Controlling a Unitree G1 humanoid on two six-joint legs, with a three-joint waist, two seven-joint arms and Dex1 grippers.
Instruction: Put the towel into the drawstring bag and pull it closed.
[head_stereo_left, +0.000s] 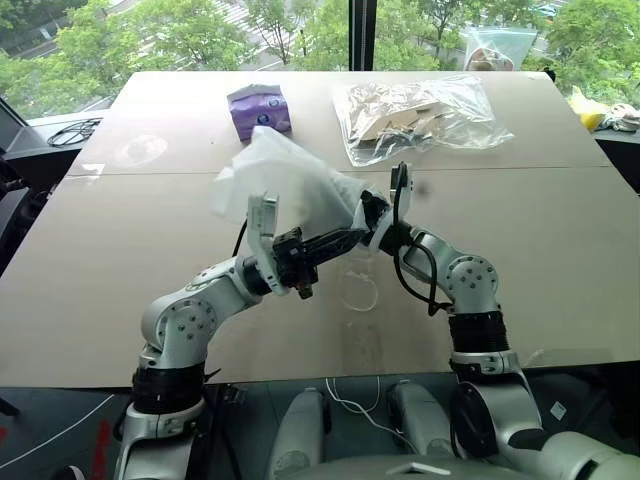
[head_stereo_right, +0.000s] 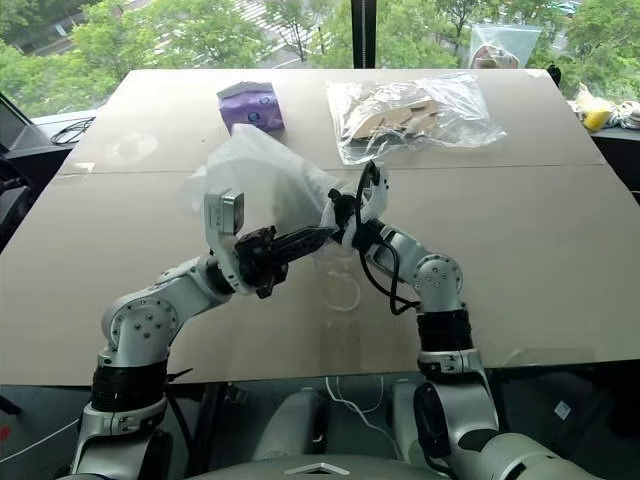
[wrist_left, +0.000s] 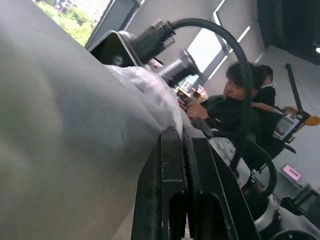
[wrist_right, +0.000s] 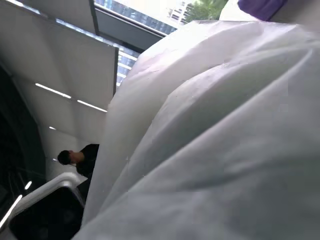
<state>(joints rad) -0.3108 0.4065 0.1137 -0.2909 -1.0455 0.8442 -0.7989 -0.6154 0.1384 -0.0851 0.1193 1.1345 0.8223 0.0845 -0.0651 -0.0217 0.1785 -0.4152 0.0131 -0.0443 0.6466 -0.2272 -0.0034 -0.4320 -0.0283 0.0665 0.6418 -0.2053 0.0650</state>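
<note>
Nearest me, my left gripper (head_stereo_left: 335, 240) points toward my right side with its two black fingers (wrist_left: 185, 200) pressed flat together, nipping the lower edge of the thin, translucent white fabric drawstring bag (head_stereo_left: 285, 185). Just beside it, my right gripper (head_stereo_left: 372, 212) reaches in from the other side; I read its fingers as clamped too, at the bag's right end where the fabric gathers narrow. The bag hangs lifted off the tan tabletop (head_stereo_left: 120, 270) between the two grippers and billows up and to the left of them, its cloth pressed close against both wrist cameras. I cannot make out the light-green towel through the fabric with any certainty. A thin white cord loop (head_stereo_left: 357, 287) lies on the table just below the grippers. Farther back sit a purple tissue pack (head_stereo_left: 259, 110) and a clear plastic bag with tan contents (head_stereo_left: 420, 118), well apart from the grippers.
</note>
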